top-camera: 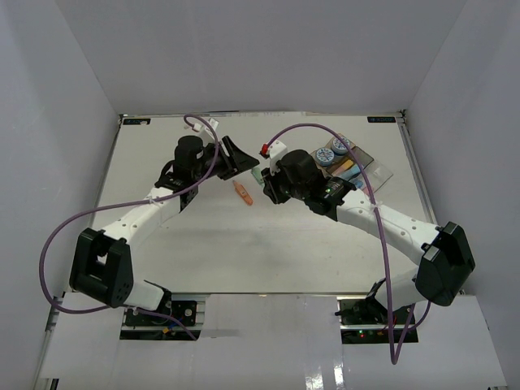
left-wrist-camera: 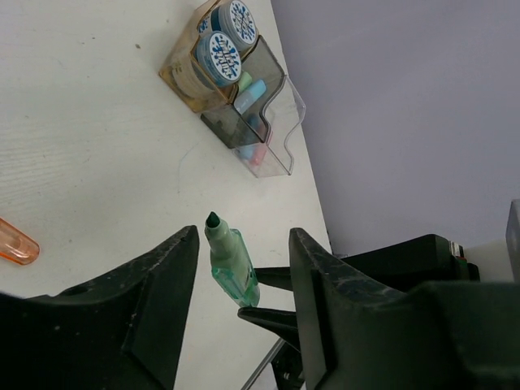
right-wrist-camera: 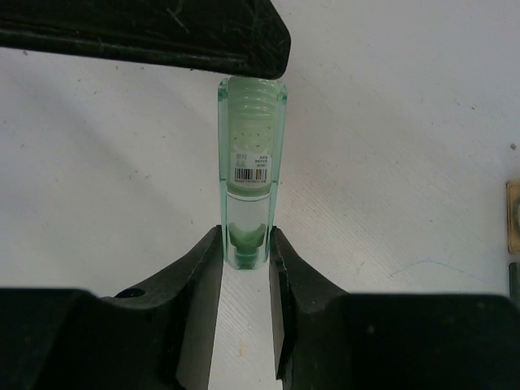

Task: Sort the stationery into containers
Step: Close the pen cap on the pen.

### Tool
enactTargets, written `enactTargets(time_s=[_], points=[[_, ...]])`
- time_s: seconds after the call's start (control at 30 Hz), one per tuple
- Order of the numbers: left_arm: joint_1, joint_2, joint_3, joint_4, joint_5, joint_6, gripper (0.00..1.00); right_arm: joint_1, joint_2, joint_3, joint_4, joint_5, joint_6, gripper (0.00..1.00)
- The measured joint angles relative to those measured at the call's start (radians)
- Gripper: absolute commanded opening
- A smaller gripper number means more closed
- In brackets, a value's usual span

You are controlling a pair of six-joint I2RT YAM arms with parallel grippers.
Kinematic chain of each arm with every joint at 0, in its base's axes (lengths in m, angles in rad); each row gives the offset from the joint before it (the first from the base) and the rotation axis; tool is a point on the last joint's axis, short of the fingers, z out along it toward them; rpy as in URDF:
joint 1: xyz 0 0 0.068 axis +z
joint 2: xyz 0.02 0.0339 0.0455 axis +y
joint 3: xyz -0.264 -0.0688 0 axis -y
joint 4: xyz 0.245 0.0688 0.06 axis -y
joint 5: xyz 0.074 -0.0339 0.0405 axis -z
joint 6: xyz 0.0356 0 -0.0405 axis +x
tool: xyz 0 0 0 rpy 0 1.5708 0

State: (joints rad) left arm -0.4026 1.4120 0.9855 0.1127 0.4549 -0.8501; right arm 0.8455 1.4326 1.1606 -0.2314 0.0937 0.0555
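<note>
Pale green translucent plastic marker [right-wrist-camera: 250,162] is held clamped at one end by the right gripper [right-wrist-camera: 245,248]. It is flanked, untouched, by the left gripper [left-wrist-camera: 244,236], jaws half-wide. Joined tinted transparent trays [left-wrist-camera: 280,97] are seen at its 3 o'clock.

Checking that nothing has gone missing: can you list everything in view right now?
green marker: one, pale green, held off the table between the tools
orange piece: one, orange, loose on the table near the centre
patterned rolls: two, blue-and-white, at the amber end of the containers
pastel pieces: several, blue and pink among them, in the grey and clear trays
containers: one joined cluster, amber, grey and clear, far right of table
table: one, white
right tool: one, black, shut on the green marker
left tool: one, black, open, fingers either side of the marker
</note>
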Motion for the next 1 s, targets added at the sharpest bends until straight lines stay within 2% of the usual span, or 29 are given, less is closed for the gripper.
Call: enactTargets(time_s=[0.23,0.5,0.63,0.8,1.0], points=[[-0.011,0.018,0.021,0.000,-0.007,0.016,0.40,0.000,-0.013,-0.013,0.003,-0.001,0.000,0.26],[-0.014,0.021,0.026,-0.002,-0.014,0.032,0.36,0.000,-0.019,-0.013,0.003,-0.005,0.000,0.25],[-0.016,0.023,0.026,-0.003,-0.019,0.040,0.29,0.000,-0.020,-0.013,0.003,-0.008,0.000,0.25],[-0.019,0.024,0.026,-0.005,-0.024,0.053,0.11,0.000,-0.020,-0.015,0.004,-0.011,0.000,0.25],[-0.023,0.024,0.038,-0.032,-0.032,0.083,0.06,0.000,-0.027,-0.040,0.024,-0.011,0.000,0.25]])
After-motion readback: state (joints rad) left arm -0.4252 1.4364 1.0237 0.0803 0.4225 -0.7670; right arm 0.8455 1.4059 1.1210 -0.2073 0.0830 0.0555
